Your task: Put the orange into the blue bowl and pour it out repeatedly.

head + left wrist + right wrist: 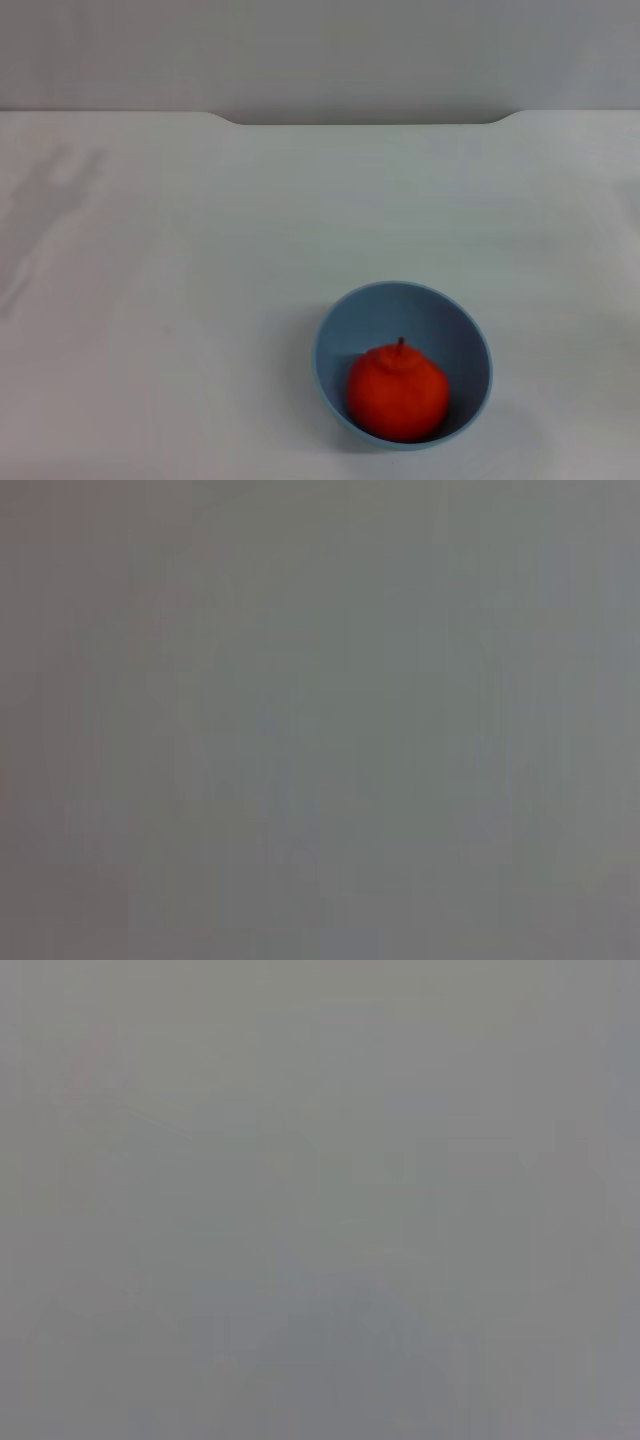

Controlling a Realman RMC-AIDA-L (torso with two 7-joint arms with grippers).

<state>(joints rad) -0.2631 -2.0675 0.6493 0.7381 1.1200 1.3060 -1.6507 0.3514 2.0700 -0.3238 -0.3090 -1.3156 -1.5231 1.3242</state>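
The orange (397, 392), red-orange with a small stem nub on top, lies inside the blue bowl (462, 330). The bowl stands upright on the white table, near the front edge and a little right of centre in the head view. Neither gripper appears in the head view. A faint shadow shaped like an arm falls on the table at the far left. Both wrist views show only a plain grey blur, with no object and no fingers.
The white table (200, 300) stretches wide around the bowl. Its far edge has a shallow notch (365, 120) in the middle, with a grey wall behind it.
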